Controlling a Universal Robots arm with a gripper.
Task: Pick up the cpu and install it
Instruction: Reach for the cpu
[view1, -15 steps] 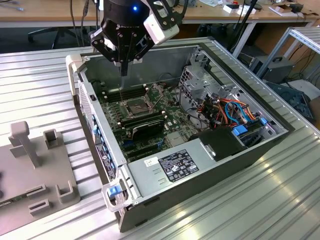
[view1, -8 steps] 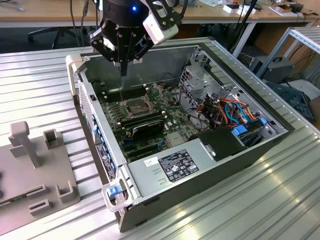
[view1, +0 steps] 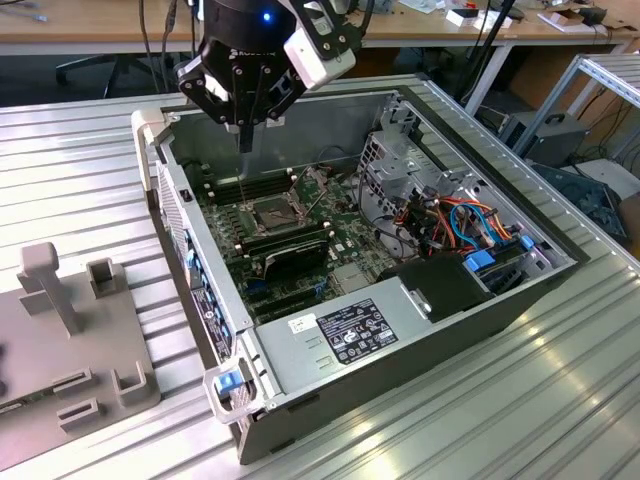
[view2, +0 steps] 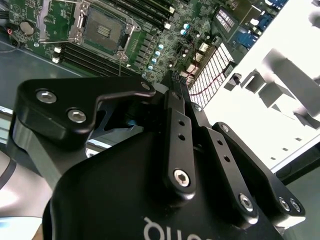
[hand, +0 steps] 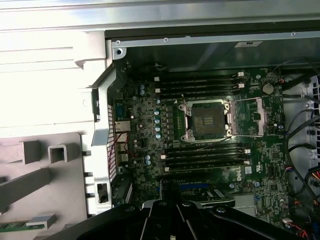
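The cpu is out of view. The dark square socket (view1: 272, 212) (view2: 102, 30) (hand: 207, 120) on the green motherboard (view1: 345, 235) lies bare, with its metal frame (hand: 248, 117) swung open beside it. My black gripper (view1: 243, 140) hangs above the open computer case, over the board's side toward the exterior view's left, short of the socket. Its fingers (view2: 178, 100) (hand: 173, 200) are drawn together in both wrist views, and nothing shows between them.
The case walls (view1: 300, 365) ring the board. Long black memory sticks (view1: 290, 245) (hand: 205, 155) flank the socket. A drive cage and coloured cables (view1: 470, 225) fill the exterior view's right. A grey slotted fixture (view1: 70, 330) (hand: 45, 175) sits left of the case on the ribbed metal table (view1: 500, 420).
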